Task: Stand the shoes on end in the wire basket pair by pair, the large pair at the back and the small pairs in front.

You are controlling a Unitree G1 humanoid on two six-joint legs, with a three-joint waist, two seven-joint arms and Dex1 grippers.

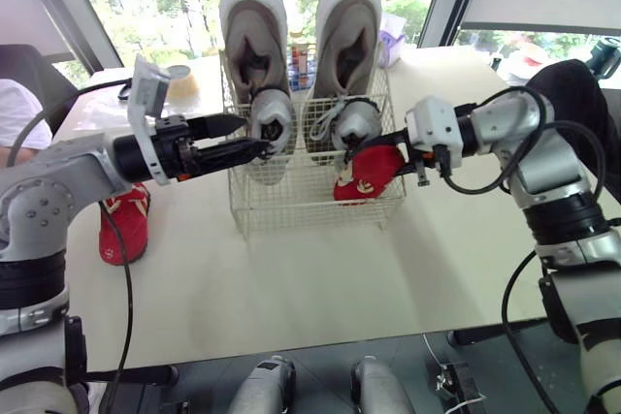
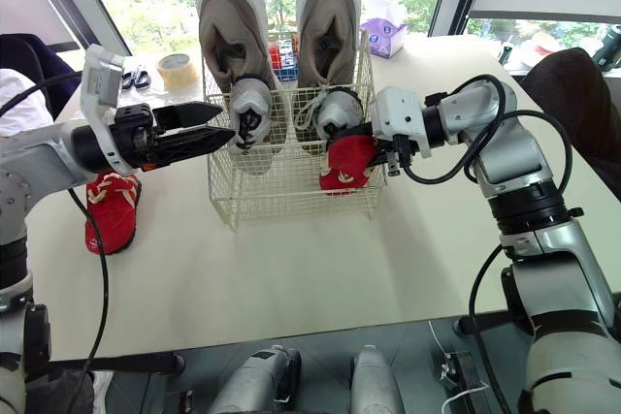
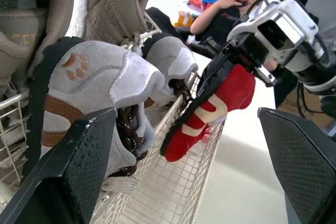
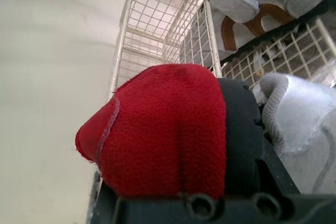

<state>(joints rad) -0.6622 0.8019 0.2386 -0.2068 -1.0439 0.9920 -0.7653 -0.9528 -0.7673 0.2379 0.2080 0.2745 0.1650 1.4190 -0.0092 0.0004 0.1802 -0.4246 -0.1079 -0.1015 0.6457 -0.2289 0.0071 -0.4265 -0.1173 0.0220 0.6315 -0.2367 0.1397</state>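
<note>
Gripping the small red fabric shoe with white trim, my right gripper is clamped on it at the front right corner of the white wire basket; whether its toe sits inside the wires I cannot tell. My left gripper hovers with its fingers apart just beside the small grey suede shoes, which stand in front of the large beige pair set on end at the back. A second red shoe lies on the cream table to my left.
</note>
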